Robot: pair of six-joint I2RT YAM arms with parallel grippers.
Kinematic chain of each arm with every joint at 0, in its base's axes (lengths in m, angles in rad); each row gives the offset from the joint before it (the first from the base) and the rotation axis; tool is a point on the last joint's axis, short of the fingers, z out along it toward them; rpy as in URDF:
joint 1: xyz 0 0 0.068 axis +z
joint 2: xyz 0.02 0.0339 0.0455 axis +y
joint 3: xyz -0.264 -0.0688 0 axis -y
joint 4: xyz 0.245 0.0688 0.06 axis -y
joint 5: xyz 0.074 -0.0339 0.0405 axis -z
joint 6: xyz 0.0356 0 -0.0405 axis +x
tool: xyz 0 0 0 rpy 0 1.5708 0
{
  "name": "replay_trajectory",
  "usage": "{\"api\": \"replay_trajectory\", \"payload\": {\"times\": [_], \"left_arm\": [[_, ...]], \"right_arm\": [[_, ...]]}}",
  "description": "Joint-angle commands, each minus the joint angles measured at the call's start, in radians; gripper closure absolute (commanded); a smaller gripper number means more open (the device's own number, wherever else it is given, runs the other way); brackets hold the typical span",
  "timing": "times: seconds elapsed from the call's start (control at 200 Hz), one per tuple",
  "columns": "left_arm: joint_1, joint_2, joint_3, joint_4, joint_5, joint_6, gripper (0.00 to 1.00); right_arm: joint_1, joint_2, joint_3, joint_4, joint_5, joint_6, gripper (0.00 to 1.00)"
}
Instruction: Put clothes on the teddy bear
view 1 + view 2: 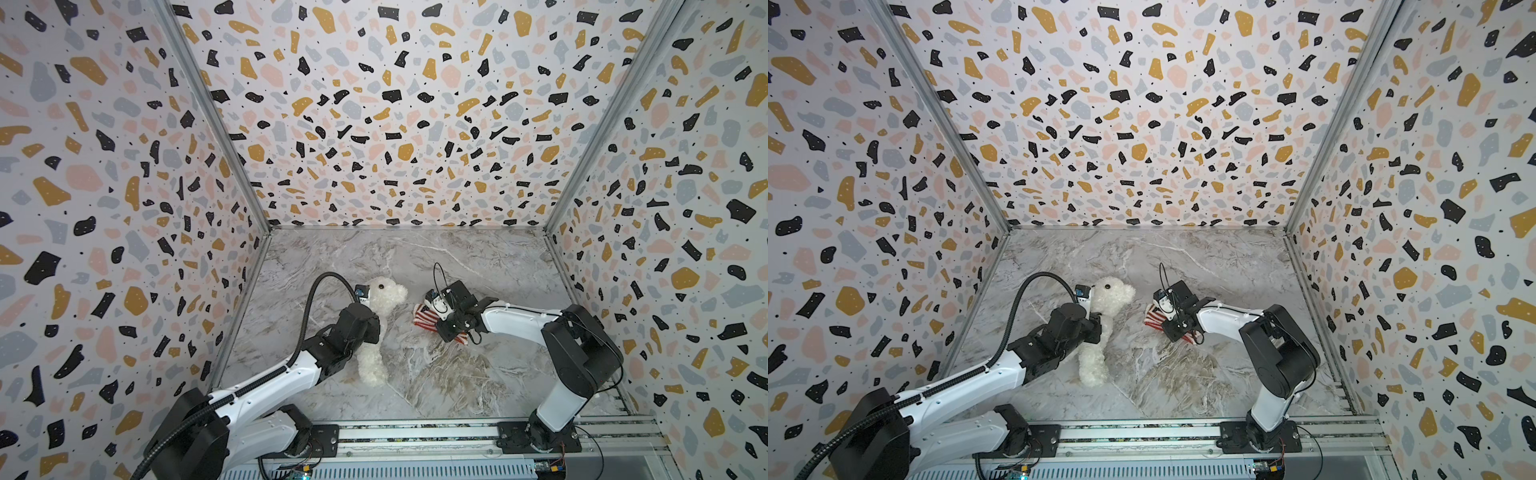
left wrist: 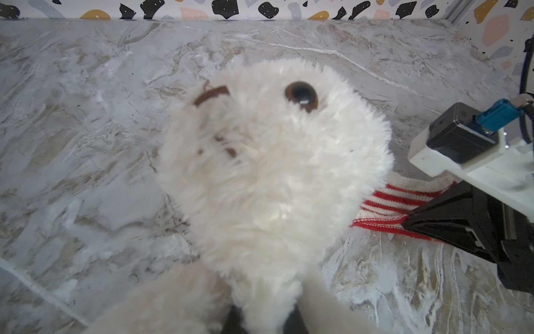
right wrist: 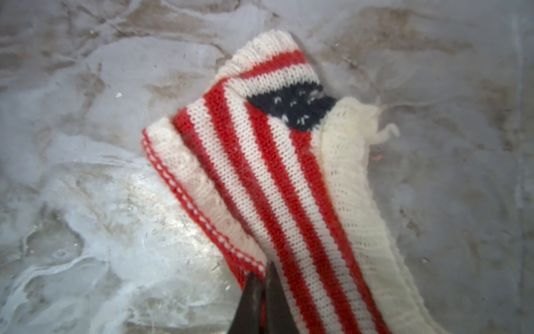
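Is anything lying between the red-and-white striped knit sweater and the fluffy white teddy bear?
Nothing visible: only bare marble tabletop separates the striped knit sweater, pinched by the right gripper, from the white teddy bear.

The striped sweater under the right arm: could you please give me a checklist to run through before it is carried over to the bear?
1. Right gripper: fingers shut on the striped sweater at its red-edged hem: ok.
2. Left gripper holds the teddy bear below its head: ok.
3. Sweater opening spread for the bear's head: not ok; it lies folded flat on the table.
4. One knit layer pinched rather than both: cannot tell.
5. Bear and sweater apart, nothing lying between them in both top views: ok.
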Motion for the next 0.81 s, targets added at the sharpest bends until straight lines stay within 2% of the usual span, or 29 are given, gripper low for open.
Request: {"api": "replay_trajectory", "payload": {"times": [0.0, 0.16, 0.516, 0.801], "left_arm": [[0.007, -0.022, 0.011, 0.025, -0.018, 0.004, 0.88], [0.007, -0.08, -0.013, 0.056, 0.0, 0.018, 0.89], [-0.012, -0.103, -0.029, 0.085, 0.117, 0.046, 0.91], [-0.025, -0.104, -0.052, 0.068, 0.091, 0.03, 0.92]], "right_arm": [[0.003, -0.029, 0.028, -0.014, 0.019, 0.01, 1.0], [-0.003, -0.063, 0.025, -0.001, 0.012, 0.026, 1.0], [-0.048, -0.127, 0.001, 0.039, -0.031, 0.036, 1.0], [-0.044, -0.073, 0.005, 0.04, -0.085, 0.027, 0.94]]}}
